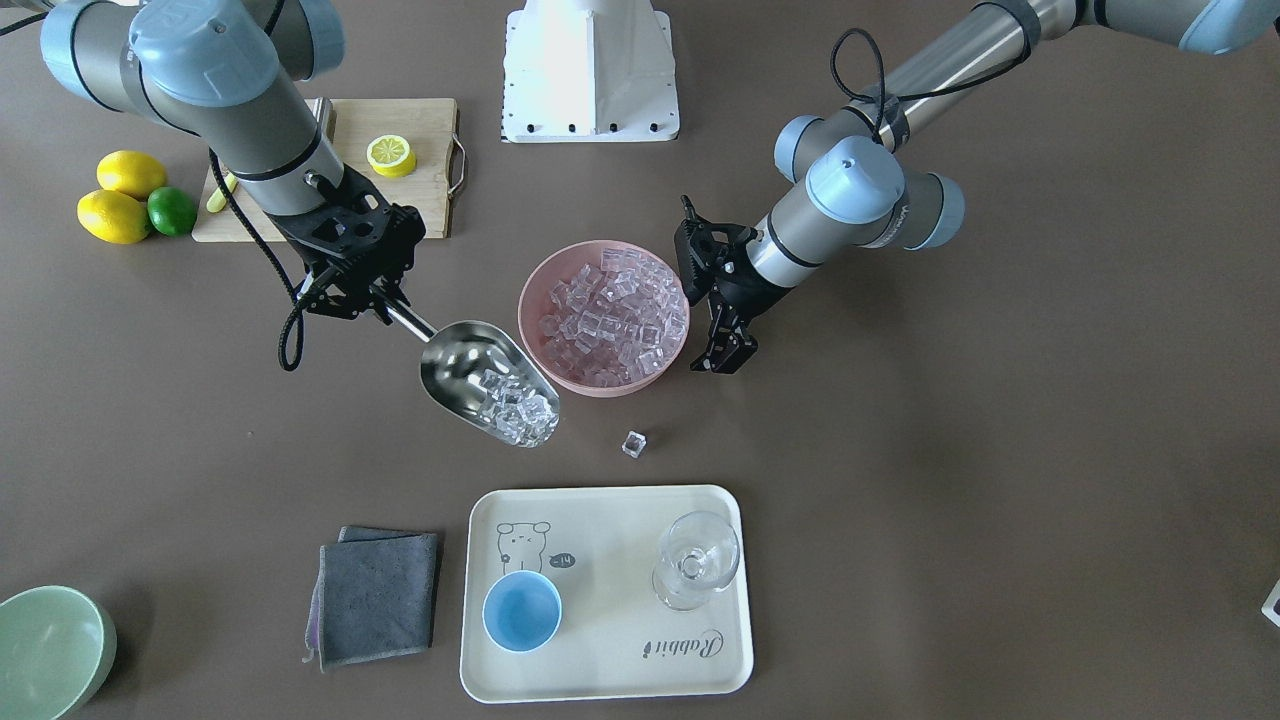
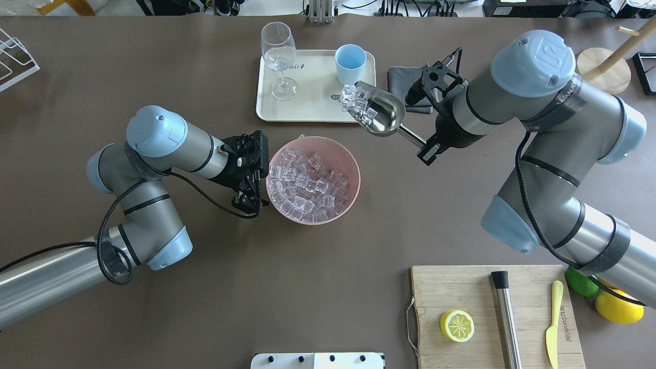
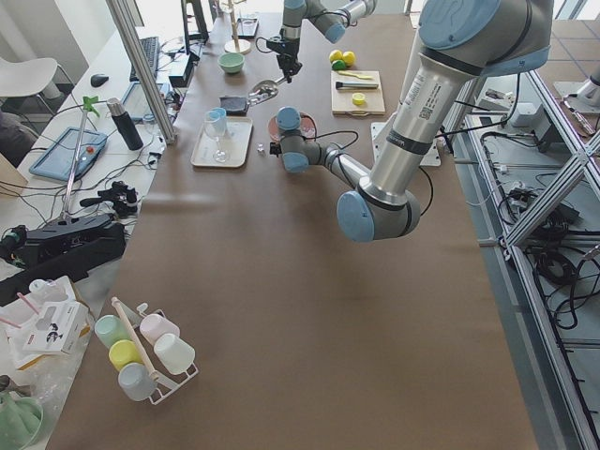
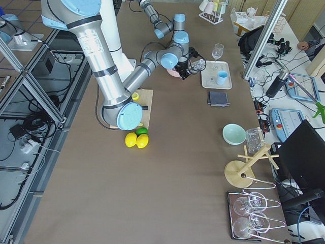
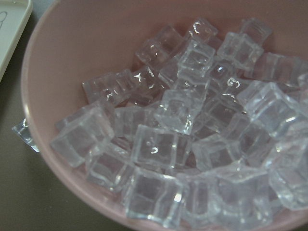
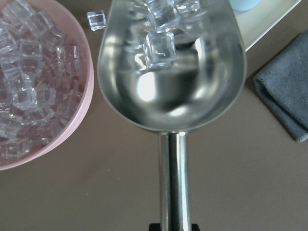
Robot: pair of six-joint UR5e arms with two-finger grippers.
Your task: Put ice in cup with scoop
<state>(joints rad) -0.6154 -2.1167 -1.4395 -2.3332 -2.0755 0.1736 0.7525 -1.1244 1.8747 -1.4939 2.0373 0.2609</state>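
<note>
The right gripper (image 1: 372,297) is clamped tight on the thin handle of the scoop (image 1: 478,372), and the scoop is off the table with a load of ice (image 1: 517,412) heaped at its open lip. I judge the scooping done and the carry under way: the load is out of the pink bowl (image 1: 527,318) and has not reached the cup (image 1: 522,611).

The scoop hangs just beside the pink bowl, on the robot's right of it and a little to the far side from the robot. Its long axis runs on a slant. The handle end is nearer the robot and farther out from the bowl, and the mouth points away from the robot towards the cup's side. With the cubes crowded at the lip, it looks tipped slightly mouth-down.

The cup stands well apart from the bowl, on the far side from the robot, on a cream tray (image 1: 478,600). One stray cube (image 1: 634,443) lies on the table near the bowl's far rim.

Next, as I see it, the mouth must travel farther from the bowl until it sits over the cup. Then it needs a gentle tilt, since the cup's opening is narrower than the scoop.

The left gripper (image 1: 725,350) sits just beside the bowl's rim on the robot's left. I cannot tell how far its fingers are parted or whether they touch the rim.
</note>
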